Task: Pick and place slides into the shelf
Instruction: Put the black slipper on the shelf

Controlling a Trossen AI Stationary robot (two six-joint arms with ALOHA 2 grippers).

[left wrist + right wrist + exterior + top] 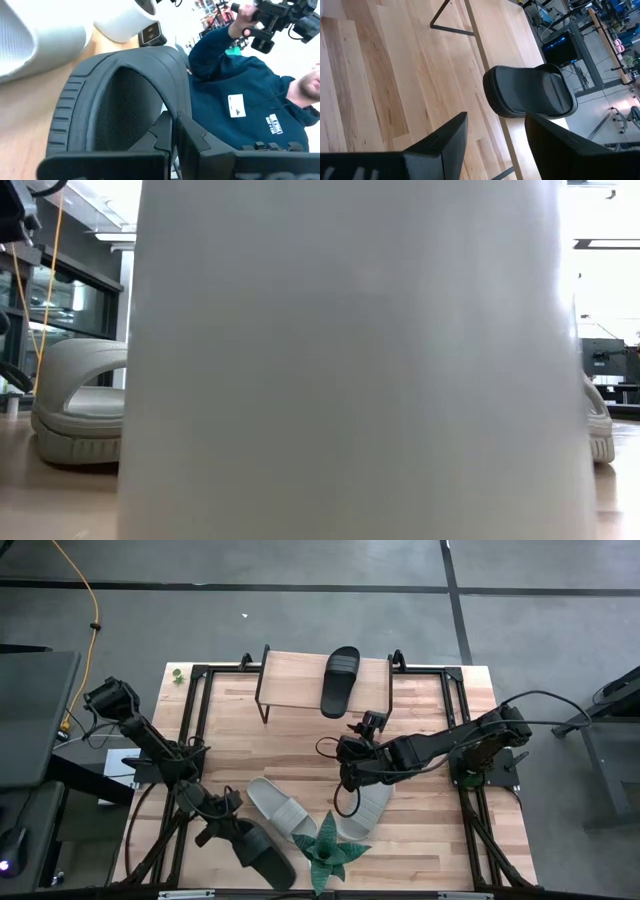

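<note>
One black slide (340, 681) lies on the shelf (290, 675) at the far side of the tabletop (300, 745), its heel end hanging over the shelf's front edge. The second black slide (260, 850) sits near the front left corner, with the left gripper (222, 830) at it; the left wrist view shows the jaws closed together on the edge of its strap (125, 100). Two pale slides remain on the tabletop: one (280, 808) lies angled left of the plant (328, 852), the other (365, 808) is partly hidden under the right gripper (350, 772). That gripper hangs over mid-tabletop, jaws apart and empty, looking toward the shelf (485, 30). The low view is almost wholly blocked by a white pot (350, 360); only bits of the pale slides show either side. A person (250, 100) holding a jointed black control arm appears behind.
</note>
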